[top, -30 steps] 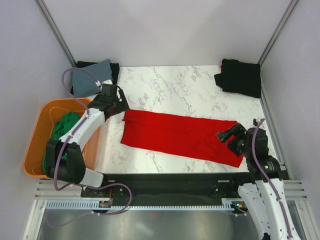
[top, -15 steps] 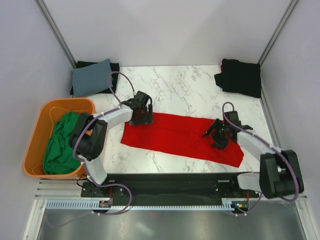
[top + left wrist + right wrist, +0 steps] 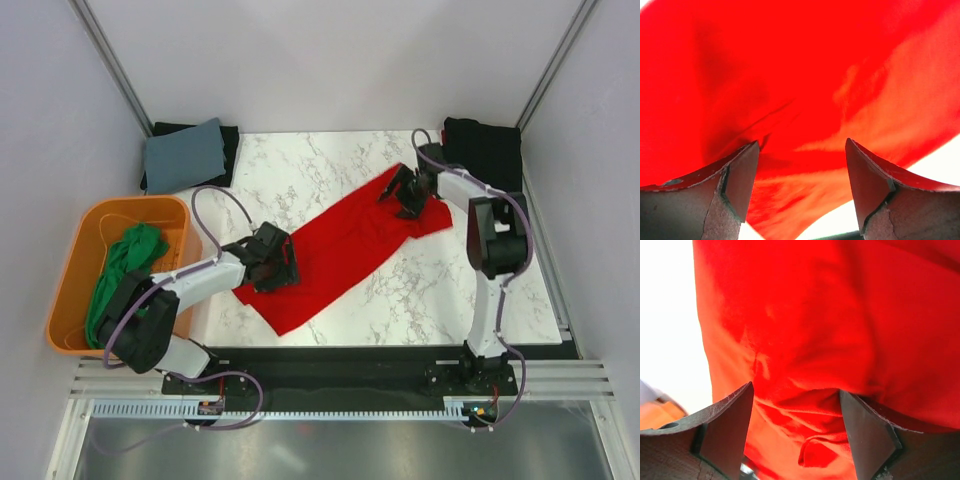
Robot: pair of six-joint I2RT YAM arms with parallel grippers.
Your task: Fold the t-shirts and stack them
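Note:
A red t-shirt [image 3: 345, 240] lies folded in a long band, slanting across the marble table [image 3: 330, 160] from near left to far right. My left gripper [image 3: 275, 266] is down on its near left end, jaws open, with red cloth [image 3: 815, 75] filling the space between the fingers [image 3: 740, 175]. My right gripper [image 3: 404, 194] is down on the far right end, jaws open over bunched red cloth [image 3: 815, 315]. The left gripper [image 3: 801, 141] and the right gripper [image 3: 796, 388] both show wide gaps in their wrist views.
A folded grey shirt [image 3: 185, 153] lies on a black one at the back left corner. A black shirt [image 3: 485, 152] lies at the back right. An orange basket [image 3: 70, 290] at the left holds a green shirt [image 3: 125, 265].
The red shirt has swung from lying across the table to a slant. My right gripper moved far back with its end; my left gripper moved nearer with the other end.

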